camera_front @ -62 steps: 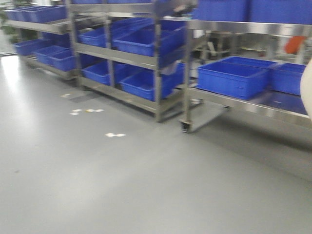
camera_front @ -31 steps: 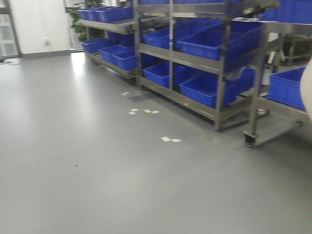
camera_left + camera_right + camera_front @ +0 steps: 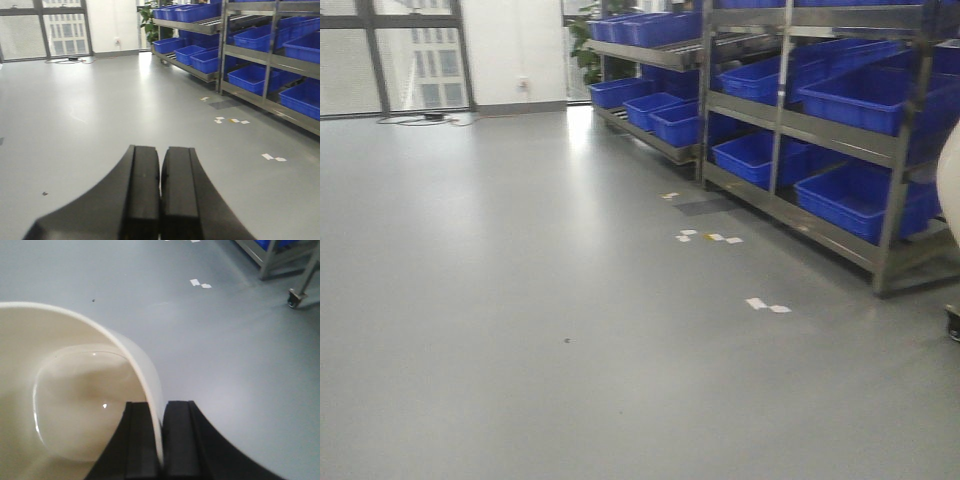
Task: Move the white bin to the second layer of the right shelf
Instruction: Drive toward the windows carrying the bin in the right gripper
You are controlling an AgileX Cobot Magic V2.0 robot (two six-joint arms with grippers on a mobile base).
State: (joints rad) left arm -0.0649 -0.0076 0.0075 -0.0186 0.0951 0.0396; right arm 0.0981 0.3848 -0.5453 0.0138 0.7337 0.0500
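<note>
Transport step, with the bin in hand and not yet at the rack. The right gripper is clamped on the rim of the white bin. The thin wall is pinched between the two black fingers, one inside the tub and one outside. The bin looks empty and appears to be carried clear of the floor. The front view catches only a sliver of it at the right edge. The left gripper is closed with its fingers pressed together, holds nothing, and points out over open floor.

Steel racks loaded with blue crates run along the right side. White tape marks lie on the floor in front of them. A caster wheel of a further rack shows near the bin. The right shelf second layer cannot be picked out for certain in these views.

Next move, as a judgement: bring the base round to face the target rack and lift the bin to second-level height. Then clear the front bar, set the base flat on the rollers and release. With a one-sided rim pinch the tub could swing or slip, so the approach should be slow.
</note>
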